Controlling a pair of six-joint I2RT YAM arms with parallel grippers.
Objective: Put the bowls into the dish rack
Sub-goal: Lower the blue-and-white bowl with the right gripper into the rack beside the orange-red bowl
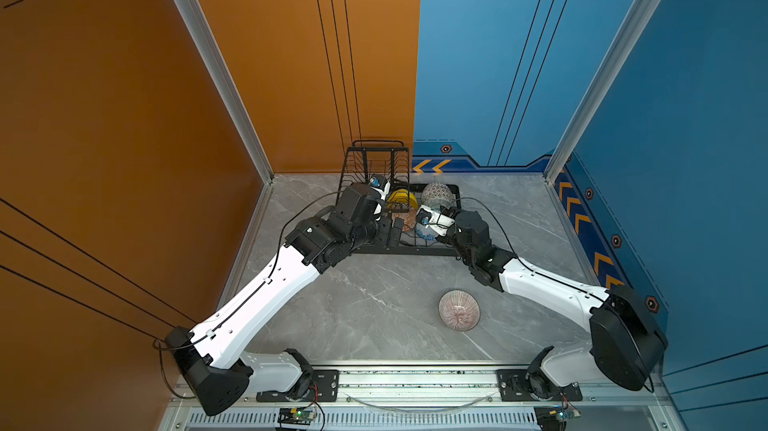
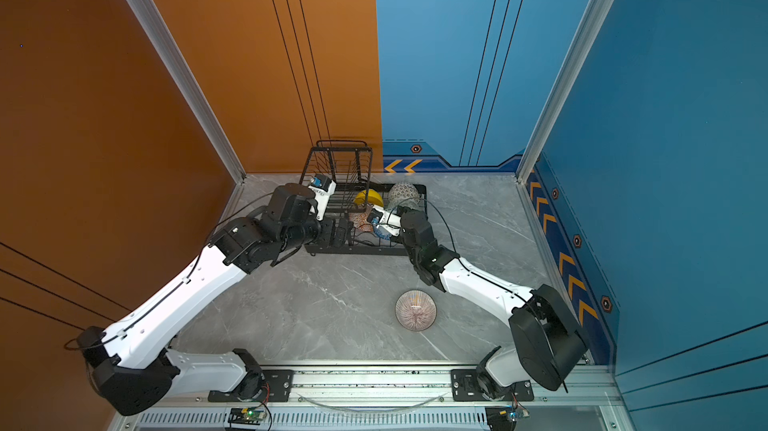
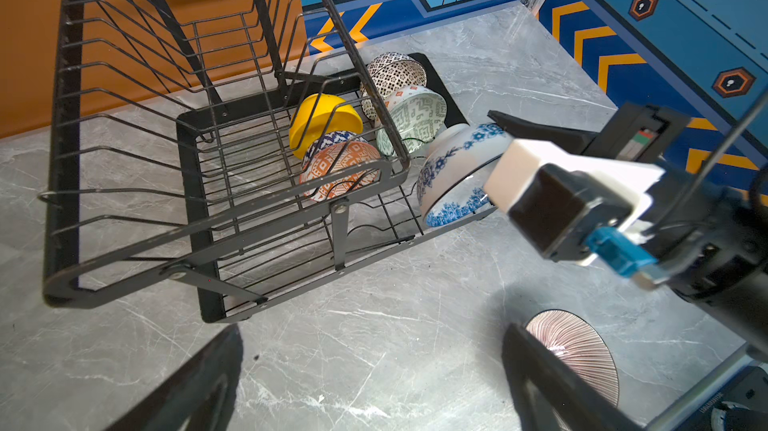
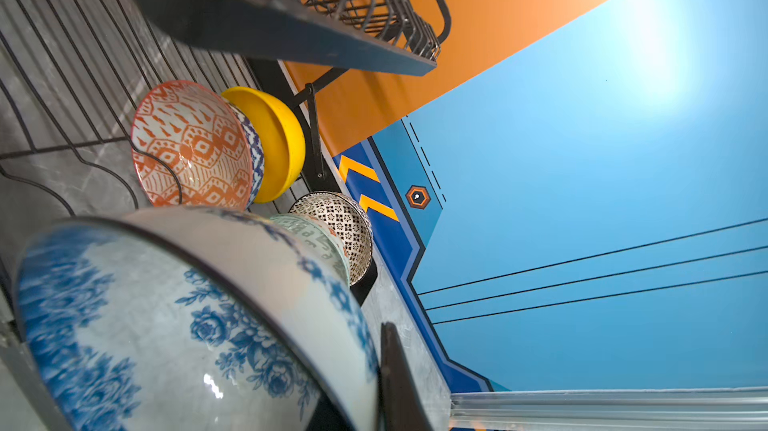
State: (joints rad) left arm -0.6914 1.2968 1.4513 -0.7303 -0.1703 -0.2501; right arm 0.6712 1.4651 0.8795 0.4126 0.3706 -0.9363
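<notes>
My right gripper [image 4: 376,370] is shut on the rim of the blue-white floral bowl [image 3: 453,167], which is tilted on edge over the front right of the dish rack's [image 3: 66,158] low tray. Standing on edge in the tray are the yellow bowl [image 3: 324,117], the orange-white bowl [image 3: 336,167], the dark-white bowl [image 3: 392,71] and the pale green bowl [image 3: 413,117]. The pink striped bowl [image 1: 459,310] sits upright on the table in front of the rack. My left gripper [image 3: 372,331] hangs open and empty at the rack's [image 1: 415,250] front left, over bare table.
The rack's raised basket tier [image 1: 376,163] stands at the back left against the orange wall. Walls close in the table on both sides and behind. A metal rail [image 1: 415,379] with the arm bases runs along the front edge.
</notes>
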